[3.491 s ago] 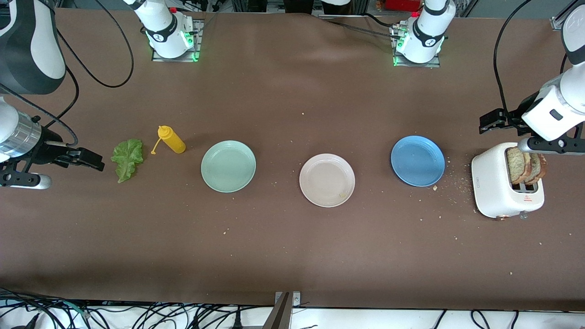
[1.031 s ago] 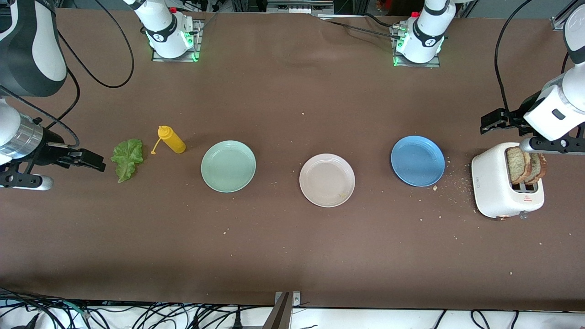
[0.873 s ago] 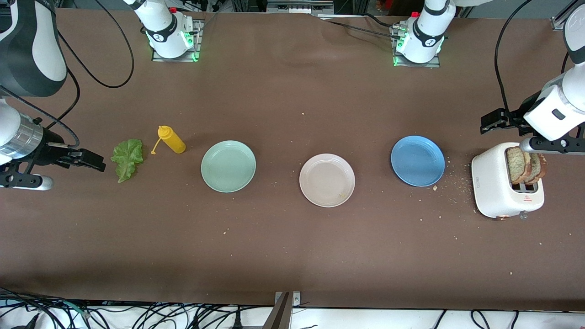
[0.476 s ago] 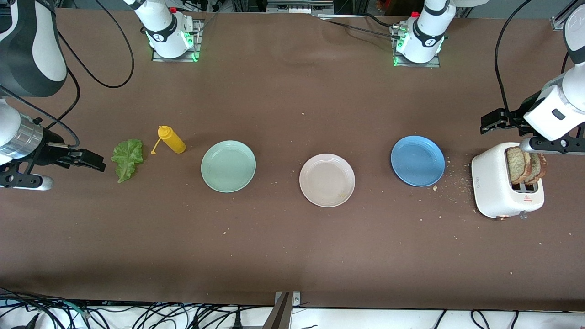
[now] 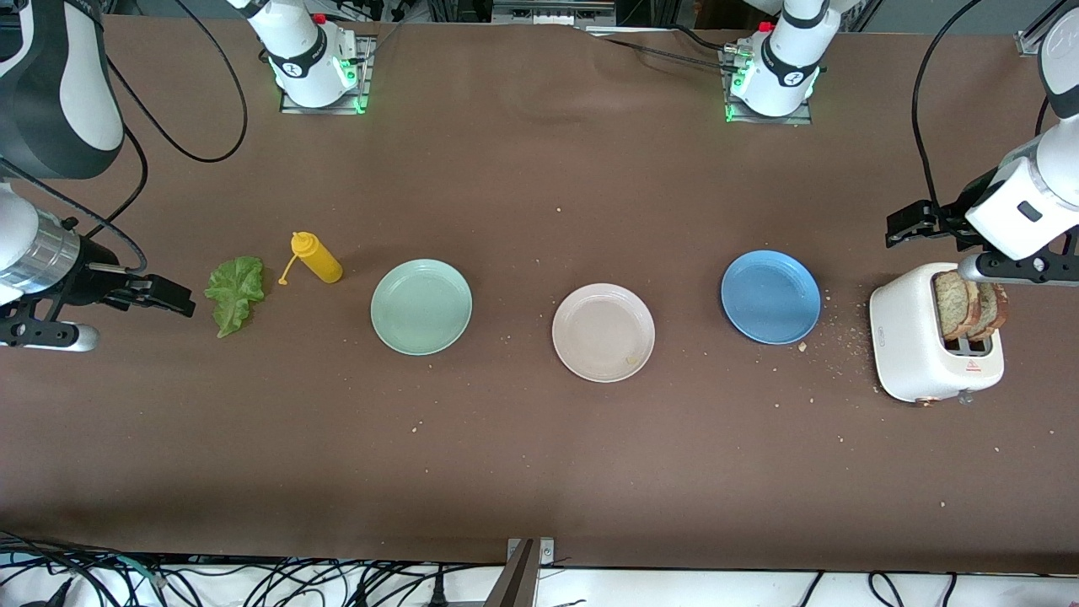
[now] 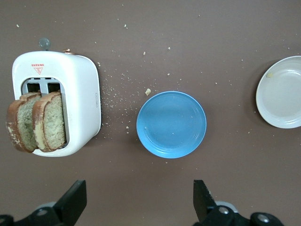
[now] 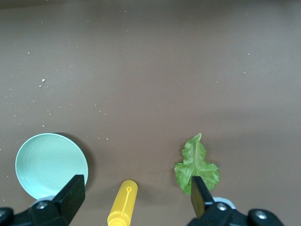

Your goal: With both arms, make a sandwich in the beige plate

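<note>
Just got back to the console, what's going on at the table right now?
Nothing is held yet. The left gripper hangs open by the toaster, where two toast slices stand in the slots. The right gripper hangs open beside the lettuce leaf. The beige plate holds no food.

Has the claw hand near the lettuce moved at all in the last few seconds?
No, the right gripper has stayed still beside the lettuce leaf, jaws open.
</note>
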